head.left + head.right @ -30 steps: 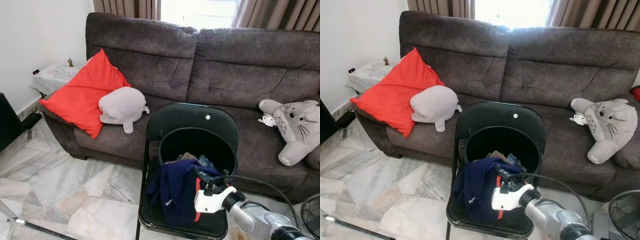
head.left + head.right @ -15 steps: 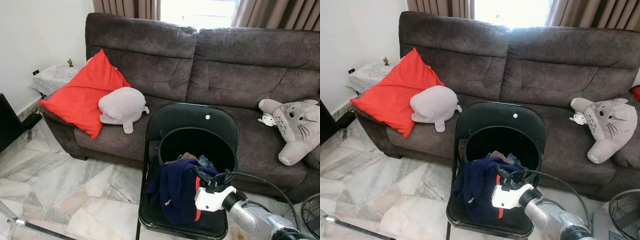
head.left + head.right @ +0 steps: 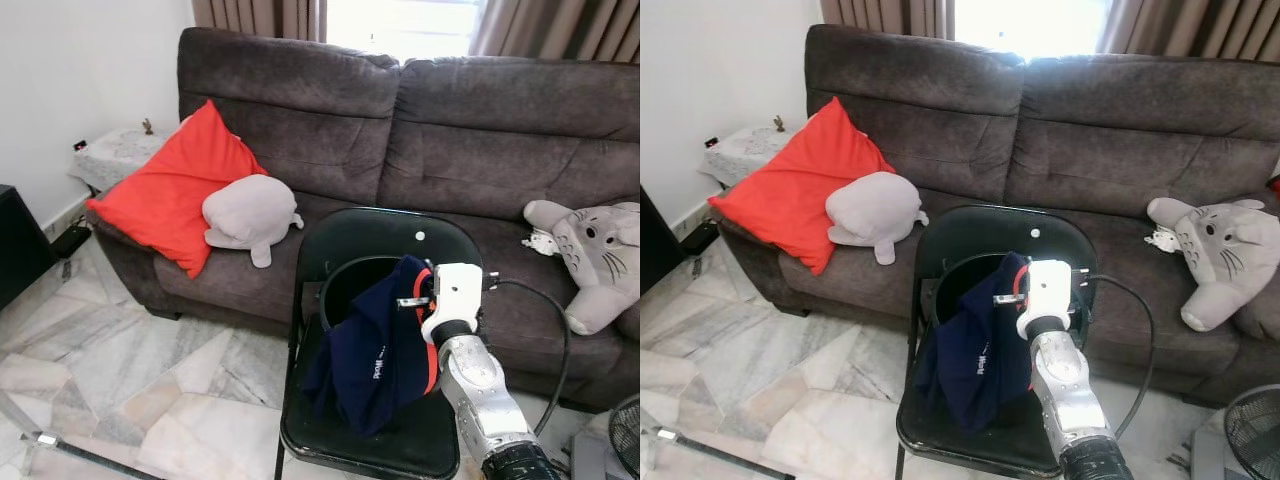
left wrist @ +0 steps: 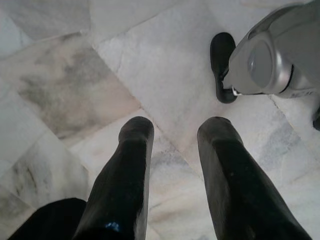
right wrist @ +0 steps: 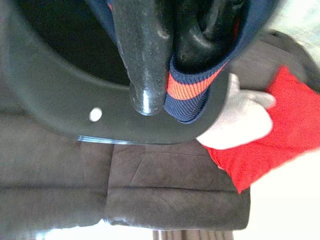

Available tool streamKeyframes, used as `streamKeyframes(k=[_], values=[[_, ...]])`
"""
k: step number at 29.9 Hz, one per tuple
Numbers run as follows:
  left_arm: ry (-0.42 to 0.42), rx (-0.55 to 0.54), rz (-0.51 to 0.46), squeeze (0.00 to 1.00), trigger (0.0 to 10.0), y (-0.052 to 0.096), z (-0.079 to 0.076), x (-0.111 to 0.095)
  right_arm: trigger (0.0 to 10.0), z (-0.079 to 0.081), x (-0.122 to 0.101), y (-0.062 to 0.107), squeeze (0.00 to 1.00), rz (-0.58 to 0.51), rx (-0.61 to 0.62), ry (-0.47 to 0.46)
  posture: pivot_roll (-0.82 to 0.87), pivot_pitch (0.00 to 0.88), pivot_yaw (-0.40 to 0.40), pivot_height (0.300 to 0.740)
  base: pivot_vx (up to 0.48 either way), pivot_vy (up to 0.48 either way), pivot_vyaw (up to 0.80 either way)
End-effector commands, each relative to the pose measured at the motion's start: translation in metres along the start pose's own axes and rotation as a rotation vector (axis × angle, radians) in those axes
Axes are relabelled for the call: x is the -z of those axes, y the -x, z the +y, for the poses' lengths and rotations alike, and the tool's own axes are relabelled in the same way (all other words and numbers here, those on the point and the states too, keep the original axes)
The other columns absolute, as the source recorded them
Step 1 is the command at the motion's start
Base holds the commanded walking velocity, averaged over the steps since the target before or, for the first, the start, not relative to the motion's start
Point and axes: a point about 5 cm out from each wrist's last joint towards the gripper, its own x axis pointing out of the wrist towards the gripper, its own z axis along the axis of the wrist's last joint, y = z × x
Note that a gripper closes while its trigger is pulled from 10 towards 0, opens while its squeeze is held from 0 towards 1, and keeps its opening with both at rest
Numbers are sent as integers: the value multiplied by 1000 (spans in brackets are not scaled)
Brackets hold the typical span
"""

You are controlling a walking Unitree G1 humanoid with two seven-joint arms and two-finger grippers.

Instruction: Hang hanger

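Note:
A navy garment (image 3: 375, 350) with orange-red trim hangs from my right gripper (image 3: 416, 299), which is raised in front of the back of a black folding chair (image 3: 350, 235). In the right wrist view the two black fingers (image 5: 146, 55) are shut on the garment's striped edge (image 5: 187, 97). Its lower part drapes over the rim of a black basket (image 3: 338, 283) standing on the chair seat. I see no hanger. My left gripper (image 4: 175, 130) hangs open over the marble floor, holding nothing.
A dark sofa (image 3: 480, 140) stands behind the chair, with a red cushion (image 3: 170, 195), a grey plush (image 3: 250, 210) and a grey cat plush (image 3: 595, 260). A fan (image 3: 625, 430) is at lower right, a metal bar (image 3: 40, 440) at lower left, a small table (image 3: 115, 150) at far left.
My right gripper has risen from seat height to the chair back, pulling the navy garment up out of the basket. The camera has shifted slightly.

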Motion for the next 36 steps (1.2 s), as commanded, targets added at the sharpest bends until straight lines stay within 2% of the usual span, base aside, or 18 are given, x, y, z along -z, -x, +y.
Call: streamKeyframes(k=[1,6,9,10,11,12,13,15,16,18,20,22,23,24,26,27,32,36], values=[[-11,-5,8,0,10000,1,2,2,0,5,-7,0,0,4,-2,-99,55,0,29,740,0,0,0],[-9,-6,8,0,10000,1,2,2,0,13,-7,0,0,12,-25,-121,56,0,26,740,0,0,0],[-5,-6,9,0,10000,1,1,2,0,17,-3,3,0,45,-49,-87,61,0,22,740,0,0,0],[-2,-6,10,0,10000,1,1,3,0,17,4,7,0,95,-75,20,66,0,17,740,0,0,0],[-2,-6,10,0,10000,1,1,3,0,17,4,7,0,95,-75,20,66,0,17,740,0,0,0],[12,-8,11,0,10000,1,1,3,0,-2,21,21,0,179,-71,292,72,0,10,740,0,0,0],[13,-8,12,0,10000,1,0,3,0,-15,28,28,0,211,-51,334,63,0,11,740,0,0,0],[11,-7,13,0,10000,1,0,4,0,-20,25,32,0,222,-29,281,62,0,12,740,0,0,0],[10,-6,13,0,10000,1,0,4,10000,-20,20,34,0,205,-13,212,54,0,12,740,0,0,0],[9,-6,13,0,10000,1,1,4,10000,-20,18,34,0,200,-10,188,54,0,12,740,0,0,0],[8,-6,14,0,10000,1,1,4,10000,-10,11,32,0,167,-9,101,55,0,8,740,0,0,0],[8,-6,14,0,10000,1,1,4,10000,-7,10,32,0,163,-10,83,55,0,8,740,0,0,0],[9,-7,14,0,10000,1,1,4,10000,-3,10,32,0,166,-19,70,55,0,8,740,0,0,0],[14,-9,14,0,10000,1,1,4,10000,10,7,31,0,152,-47,50,67,0,4,740,0,0,0],[16,-9,14,0,10000,1,2,5,10000,15,5,31,0,143,-61,42,68,0,3,740,0,0,0],[18,-11,15,0,10000,1,2,5,10000,24,2,31,0,117,-83,32,72,0,4,740,0,0,0],[36,-18,19,0,10000,1,1,7,10000,42,-9,30,0,44,-146,81,94,0,-10,740,0,0,707],[59,-22,18,0,10000,1,0,8,10000,42,-14,26,0,27,-159,118,99,0,-16,740,0,0,775]])
